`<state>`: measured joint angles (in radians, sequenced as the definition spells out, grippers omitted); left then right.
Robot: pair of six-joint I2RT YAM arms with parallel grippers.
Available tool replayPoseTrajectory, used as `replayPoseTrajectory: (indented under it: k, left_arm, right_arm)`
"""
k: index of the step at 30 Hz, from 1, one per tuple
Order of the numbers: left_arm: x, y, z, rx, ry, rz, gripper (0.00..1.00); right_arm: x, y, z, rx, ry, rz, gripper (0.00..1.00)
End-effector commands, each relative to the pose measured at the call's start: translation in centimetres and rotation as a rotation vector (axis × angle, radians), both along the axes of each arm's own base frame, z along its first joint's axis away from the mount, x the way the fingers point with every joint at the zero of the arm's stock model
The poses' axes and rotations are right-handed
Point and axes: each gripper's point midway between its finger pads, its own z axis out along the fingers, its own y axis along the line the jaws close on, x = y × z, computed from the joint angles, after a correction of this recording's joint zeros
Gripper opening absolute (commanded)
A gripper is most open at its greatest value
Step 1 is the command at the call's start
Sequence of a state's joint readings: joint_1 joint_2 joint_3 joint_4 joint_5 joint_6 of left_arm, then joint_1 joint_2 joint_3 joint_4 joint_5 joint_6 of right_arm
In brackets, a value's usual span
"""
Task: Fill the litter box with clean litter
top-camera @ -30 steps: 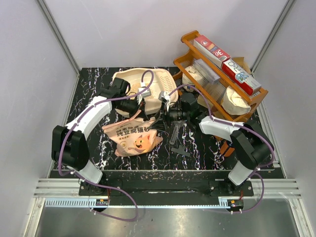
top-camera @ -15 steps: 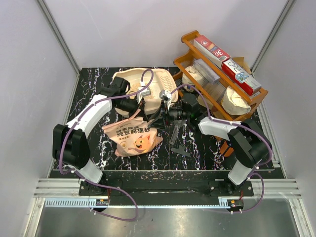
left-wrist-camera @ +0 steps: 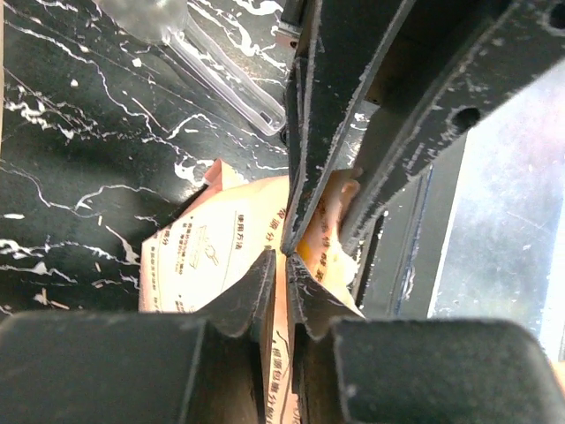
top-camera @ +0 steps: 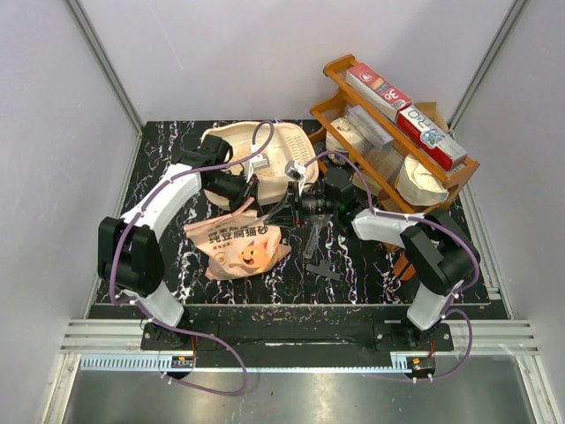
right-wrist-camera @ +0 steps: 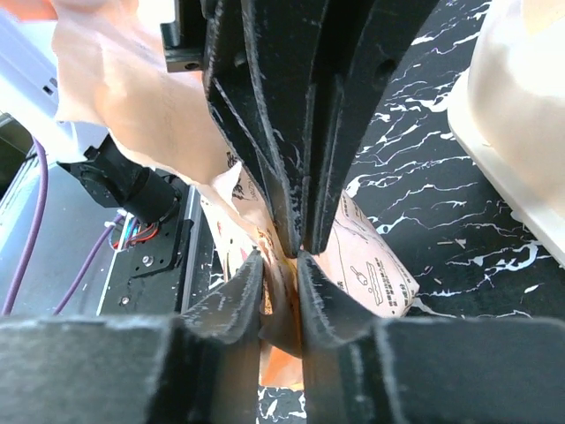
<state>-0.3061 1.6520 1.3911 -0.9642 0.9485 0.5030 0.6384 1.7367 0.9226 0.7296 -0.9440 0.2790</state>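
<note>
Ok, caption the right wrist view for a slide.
Right fingers pinch the printed bag edge above the black marbled table, litter box at right.

A pink-orange bag (top-camera: 237, 246) is lying on the black marbled table (top-camera: 154, 146), its top edge sitting pinched between the left gripper (left-wrist-camera: 281, 258) and the right gripper (right-wrist-camera: 281, 258). A clear scoop (top-camera: 318, 238) is resting just beneath the right gripper. Beyond that gripper a wooden rack (top-camera: 459, 181) is standing, carrying two red-and-white boxes (top-camera: 402, 110) and possibly pale bowls.
</note>
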Motion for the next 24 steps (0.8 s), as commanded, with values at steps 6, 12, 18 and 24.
replayPoseTrajectory:
  k: [6,12,18,24]
  left_arm:
    - [9.4,8.3,8.0,-0.084,-0.224,0.361,0.43]
    - [6.0,15.4,9.6,-0.076,-0.317,0.554,0.54]
    - [-0.4,19.6,4.8,0.038,-0.320,0.704,0.60]
    - [-5.4,20.1,0.9,0.131,-0.252,0.650,0.62]
  right_arm:
    - [0.4,0.2,1.7,0.007,0.069,0.049,0.00]
    - [1.7,0.3,2.4,-0.029,0.125,0.080,0.00]
    - [3.0,0.2,2.3,-0.060,0.188,0.050,0.00]
    - [3.2,0.3,1.9,-0.085,0.234,0.047,0.00]
